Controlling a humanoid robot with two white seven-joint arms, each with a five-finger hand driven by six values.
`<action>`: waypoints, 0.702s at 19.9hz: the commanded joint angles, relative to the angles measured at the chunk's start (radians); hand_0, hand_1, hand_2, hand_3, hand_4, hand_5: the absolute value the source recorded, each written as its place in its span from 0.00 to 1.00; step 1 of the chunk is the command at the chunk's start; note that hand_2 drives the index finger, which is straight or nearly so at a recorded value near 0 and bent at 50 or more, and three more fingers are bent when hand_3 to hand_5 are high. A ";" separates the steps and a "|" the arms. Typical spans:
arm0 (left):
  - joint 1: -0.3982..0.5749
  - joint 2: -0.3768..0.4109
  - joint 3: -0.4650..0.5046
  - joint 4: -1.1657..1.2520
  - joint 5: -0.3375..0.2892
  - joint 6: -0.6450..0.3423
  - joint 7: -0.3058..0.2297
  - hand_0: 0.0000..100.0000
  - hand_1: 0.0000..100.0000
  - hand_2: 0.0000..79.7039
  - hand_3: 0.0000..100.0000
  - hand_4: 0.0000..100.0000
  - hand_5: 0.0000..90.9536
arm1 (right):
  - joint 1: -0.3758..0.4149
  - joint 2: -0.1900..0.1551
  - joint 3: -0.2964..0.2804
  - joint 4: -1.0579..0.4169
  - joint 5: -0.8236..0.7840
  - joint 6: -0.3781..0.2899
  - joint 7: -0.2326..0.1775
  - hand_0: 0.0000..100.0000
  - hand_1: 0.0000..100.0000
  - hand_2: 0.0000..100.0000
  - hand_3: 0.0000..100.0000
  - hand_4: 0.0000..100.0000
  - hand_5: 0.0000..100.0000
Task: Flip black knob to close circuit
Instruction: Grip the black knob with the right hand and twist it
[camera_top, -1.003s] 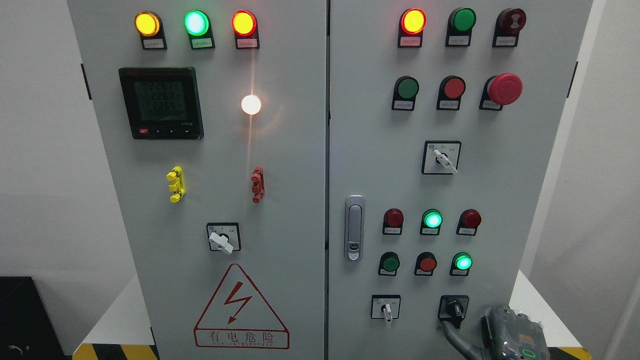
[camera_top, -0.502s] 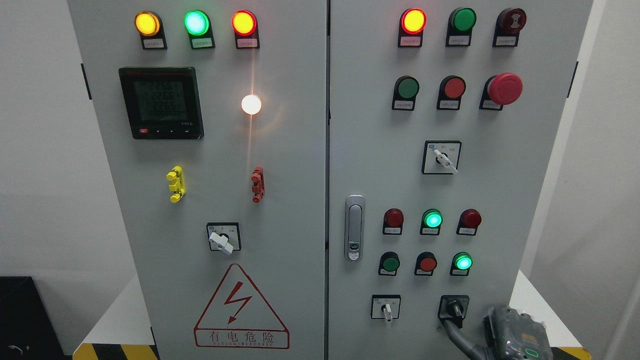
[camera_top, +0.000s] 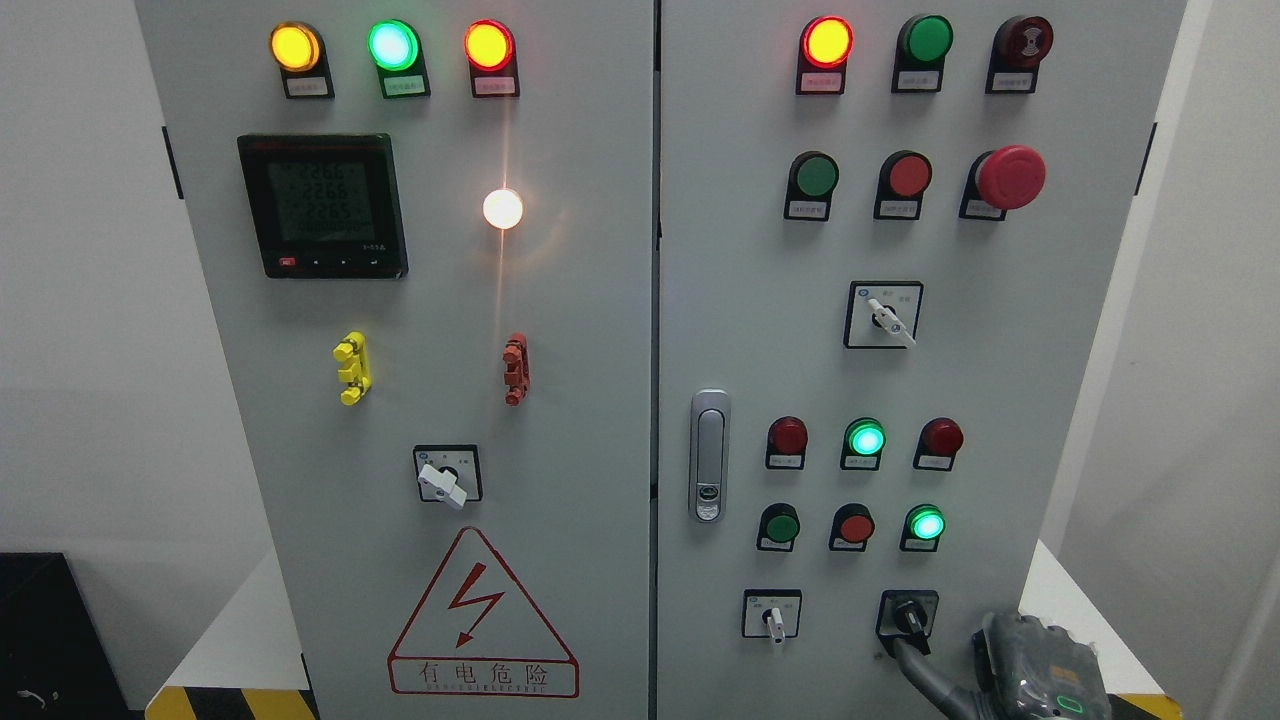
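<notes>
Knob (camera_top: 908, 617): black, low on the cabinet's right door.
My right robot hand (camera_top: 1035, 675): just right of knob, one finger (camera_top: 925, 672) reaching to flip it; grip state unclear.

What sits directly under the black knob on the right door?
Directly under the black knob, a grey finger of the right hand reaches up to its lower edge. Whether it touches cannot be told; the panel behind the finger is hidden.

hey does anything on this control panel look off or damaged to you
Nothing looks damaged. The one odd spot is the white lamp on the left door: it glares hard enough to streak the image. The right hand sits low by the black knob, one finger reaching up to it.
</notes>
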 joint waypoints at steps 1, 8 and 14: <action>0.000 0.000 0.001 0.001 0.000 -0.001 -0.001 0.12 0.56 0.00 0.00 0.00 0.00 | -0.004 0.000 -0.018 -0.006 -0.004 0.002 0.000 0.00 0.00 0.91 1.00 0.95 0.98; 0.000 0.000 -0.001 -0.001 0.000 -0.001 -0.001 0.12 0.56 0.00 0.00 0.00 0.00 | -0.007 0.002 -0.019 -0.012 -0.007 0.004 0.000 0.00 0.00 0.91 1.00 0.95 0.98; 0.000 0.000 -0.001 -0.001 0.001 -0.001 -0.001 0.12 0.56 0.00 0.00 0.00 0.00 | -0.011 0.002 -0.029 -0.024 -0.018 0.004 0.002 0.00 0.00 0.91 1.00 0.95 0.98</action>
